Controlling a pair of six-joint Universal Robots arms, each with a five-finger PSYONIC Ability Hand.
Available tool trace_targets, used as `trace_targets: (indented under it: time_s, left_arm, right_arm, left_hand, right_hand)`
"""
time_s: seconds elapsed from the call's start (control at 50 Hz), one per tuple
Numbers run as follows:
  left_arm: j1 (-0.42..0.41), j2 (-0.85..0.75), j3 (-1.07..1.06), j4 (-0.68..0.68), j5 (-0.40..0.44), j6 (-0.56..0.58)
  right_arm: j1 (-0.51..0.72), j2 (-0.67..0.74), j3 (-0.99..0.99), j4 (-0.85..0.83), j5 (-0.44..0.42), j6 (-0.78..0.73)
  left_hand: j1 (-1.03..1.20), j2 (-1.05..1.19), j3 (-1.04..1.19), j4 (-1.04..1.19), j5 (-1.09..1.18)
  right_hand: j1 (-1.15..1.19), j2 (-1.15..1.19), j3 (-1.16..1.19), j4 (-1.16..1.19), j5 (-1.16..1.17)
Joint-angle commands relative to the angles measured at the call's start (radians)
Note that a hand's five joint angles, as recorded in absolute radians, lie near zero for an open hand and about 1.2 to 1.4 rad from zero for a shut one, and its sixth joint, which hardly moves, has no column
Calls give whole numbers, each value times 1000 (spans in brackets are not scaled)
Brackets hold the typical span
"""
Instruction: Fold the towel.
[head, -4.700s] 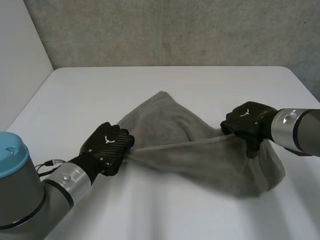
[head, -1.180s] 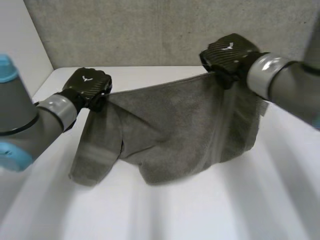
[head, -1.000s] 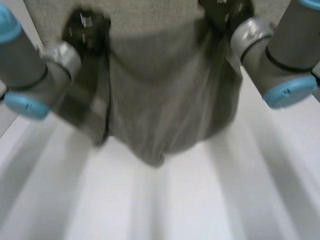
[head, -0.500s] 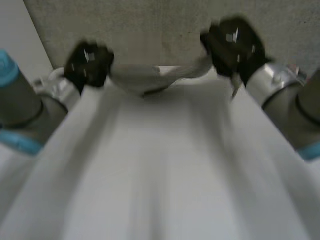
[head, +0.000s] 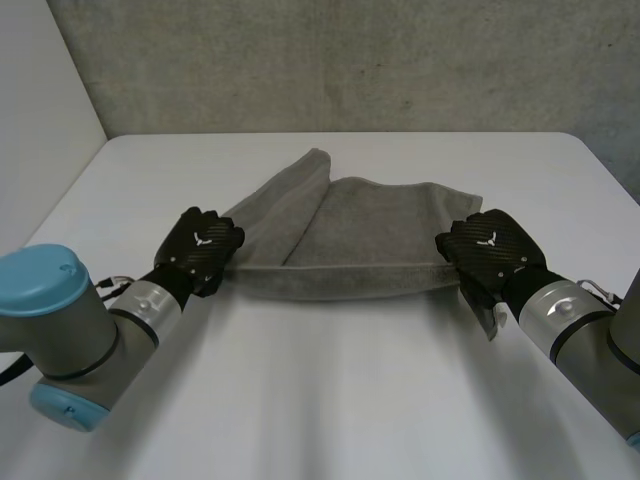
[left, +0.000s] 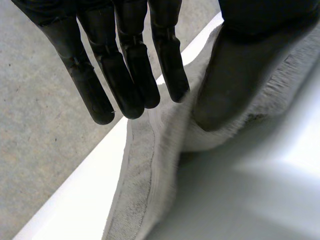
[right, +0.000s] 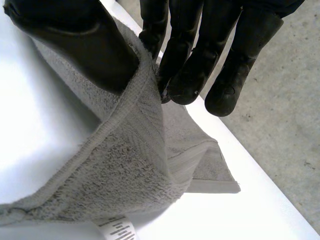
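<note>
Two things: where on the worktop (head: 330, 400) is the towel (head: 370, 225), and how does it handle?
Mid-worktop, lying rumpled; soft and limp, I'd judge. Left hand (head: 203, 250) and right hand (head: 487, 252) hold the ends of its near edge, fingers (right: 192, 65) pinching cloth against thumbs (right: 75, 40)

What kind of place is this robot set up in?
Probably a robotics lab or test cell: a white table against a rough grey wall, and two robot arms whose left hand and right hand hold a grey towel by its near edge.

White table (head: 350, 400) w/ grey concrete wall (head: 350, 60) behind
</note>
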Motion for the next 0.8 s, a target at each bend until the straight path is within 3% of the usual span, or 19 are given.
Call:
trace_targets:
  time_s: [0.02, 0.36, 0.56, 0.8]
  left_arm:
    - [-6, -53, 7, 28, -10, -38]
    - [-12, -182, 118, 88, -13, -163]
    - [6, -188, 128, 76, -12, -163]
    - [20, -171, 128, 17, -12, -158]
  right_arm:
    - [3, 2, 18, -8, 0, 6]
    - [-1, 6, 11, -8, 17, 6]
    - [-30, 10, -21, -8, 156, 31]
    - [-66, 24, -34, -11, 196, 31]
  left_hand:
    - [-84, -83, -92, -87, -80]
    - [-134, -133, -142, -137, -130]
    - [-120, -118, -127, -122, -115]
    - [-87, -86, -95, -90, -83]
  right_hand:
    - [78, 81, 69, 59, 51]
    - [78, 81, 69, 59, 51]
    - [78, 81, 69, 59, 51]
    - [78, 81, 69, 59, 51]
